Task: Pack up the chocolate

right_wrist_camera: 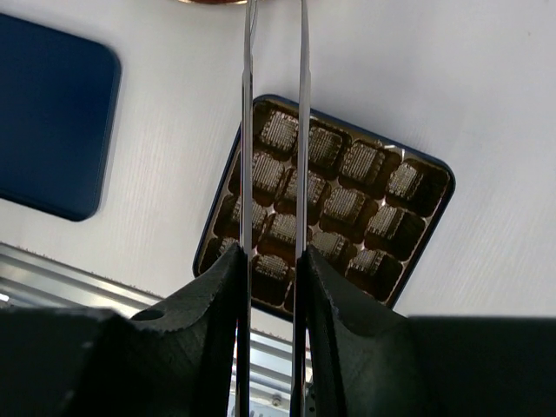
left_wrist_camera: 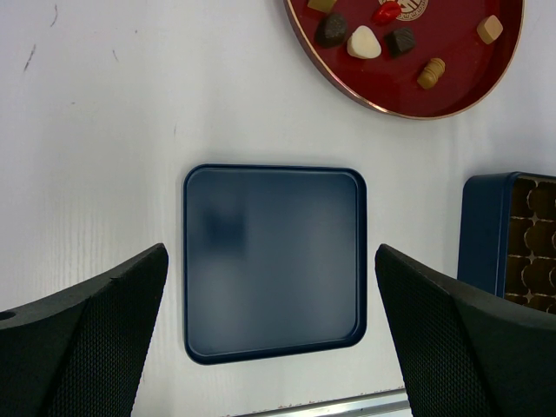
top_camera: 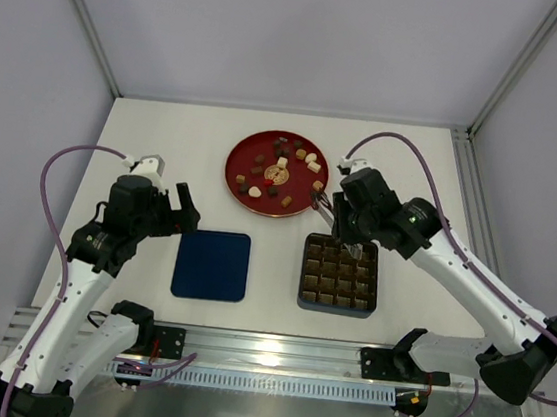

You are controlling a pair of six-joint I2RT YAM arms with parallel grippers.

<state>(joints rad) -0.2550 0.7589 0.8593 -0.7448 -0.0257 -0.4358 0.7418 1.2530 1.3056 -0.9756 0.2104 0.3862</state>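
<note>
Chocolate: none in the tray yet; all pieces loose on the far plate. Nearest, left gripper spread wide and empty above the dark-blue lid. Beside the lid, gridded tray, every visible cell bare. Over the tray's far edge, right gripper closed on tweezers, blades slightly apart, tips out of view. Farthest, red plate. Treat as light, small, probably brittle and easily marked. Take across opposite sides with minimal squeeze. Guard against rolling of round pieces.
</note>
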